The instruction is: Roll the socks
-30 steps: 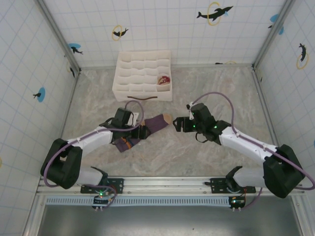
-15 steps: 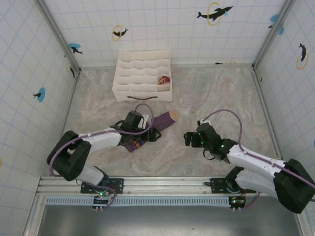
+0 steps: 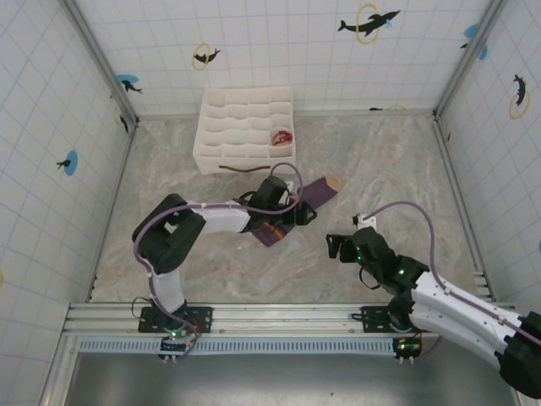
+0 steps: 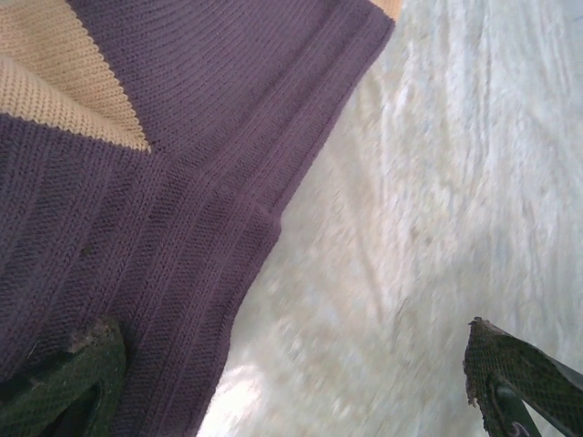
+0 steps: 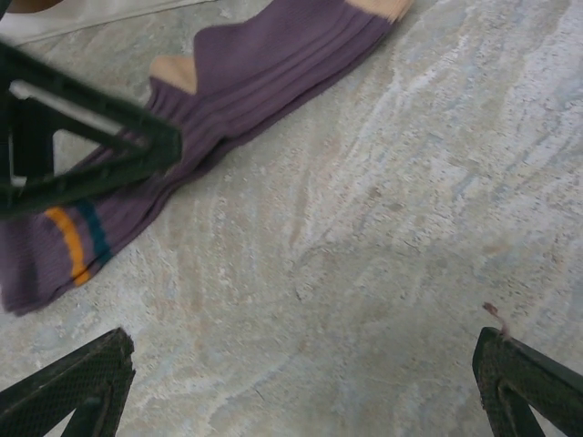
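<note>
The purple sock (image 3: 304,201) lies flat and slanted on the marble table, its tan toe (image 3: 333,181) pointing to the far right and its orange-striped cuff (image 5: 77,246) at the near left. My left gripper (image 3: 297,214) stands open over the sock's middle. In the left wrist view its left fingertip (image 4: 68,378) rests on the purple sock (image 4: 137,209) and the right fingertip is over bare table. My right gripper (image 3: 335,247) is open and empty, to the near right of the sock and apart from it. A beige and dark red bundle (image 3: 281,137) sits in one compartment of the white box.
The white gridded organiser box (image 3: 228,127) stands at the back, just behind the left arm. A thin dark strip (image 3: 245,167) lies along its front edge. Tiled walls close in the table on three sides. Bare marble (image 5: 364,228) stretches under the right gripper.
The left arm has swung to the right, and the purple sock has slid right and farther back with it. The right arm has drawn back toward the near right.
</note>
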Controlling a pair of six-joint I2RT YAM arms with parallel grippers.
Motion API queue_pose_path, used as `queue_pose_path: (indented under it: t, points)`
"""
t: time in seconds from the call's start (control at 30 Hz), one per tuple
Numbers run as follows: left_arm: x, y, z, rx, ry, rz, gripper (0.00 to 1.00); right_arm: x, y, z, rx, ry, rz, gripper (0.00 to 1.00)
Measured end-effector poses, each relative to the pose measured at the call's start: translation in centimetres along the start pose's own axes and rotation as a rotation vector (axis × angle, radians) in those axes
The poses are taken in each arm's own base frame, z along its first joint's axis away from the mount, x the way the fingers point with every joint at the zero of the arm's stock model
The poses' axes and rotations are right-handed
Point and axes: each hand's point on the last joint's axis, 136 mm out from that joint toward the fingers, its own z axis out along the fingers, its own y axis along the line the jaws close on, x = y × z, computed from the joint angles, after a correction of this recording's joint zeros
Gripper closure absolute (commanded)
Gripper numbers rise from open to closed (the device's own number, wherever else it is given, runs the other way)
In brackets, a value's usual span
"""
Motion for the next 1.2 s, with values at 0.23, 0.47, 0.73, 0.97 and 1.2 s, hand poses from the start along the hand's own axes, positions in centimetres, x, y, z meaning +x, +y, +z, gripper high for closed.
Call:
queue_pose_path:
  t: [0.23,0.47,0.73,0.97,1.2]
  points:
    - [-1.8,-2.8,0.8,0.03,-0.02,0.011,0.02,1.9,-0.7,-0.2,-0.003,0.019,-0.035,0.01]
    - [-1.2,-1.9,-1.7,-0.063,0.021,-0.018,0.03,4.3,-0.1,0.0,-0.059,0.044,-0.116,0.01]
    - [0.3,1.9,-8.1,-0.136,0.025,-0.115,0.07,4.9,2.7,-0.1,-0.133,0.001,-0.297,0.01]
    - [4.9,7.9,-11.0,-0.24,0.105,-0.268,0.19,5.5,3.8,0.7,-0.132,-0.008,-0.419,0.0]
    - [6.3,9.0,-11.7,-0.242,0.141,-0.325,0.31,5.4,5.3,1.4,-0.138,-0.007,-0.485,0.1]
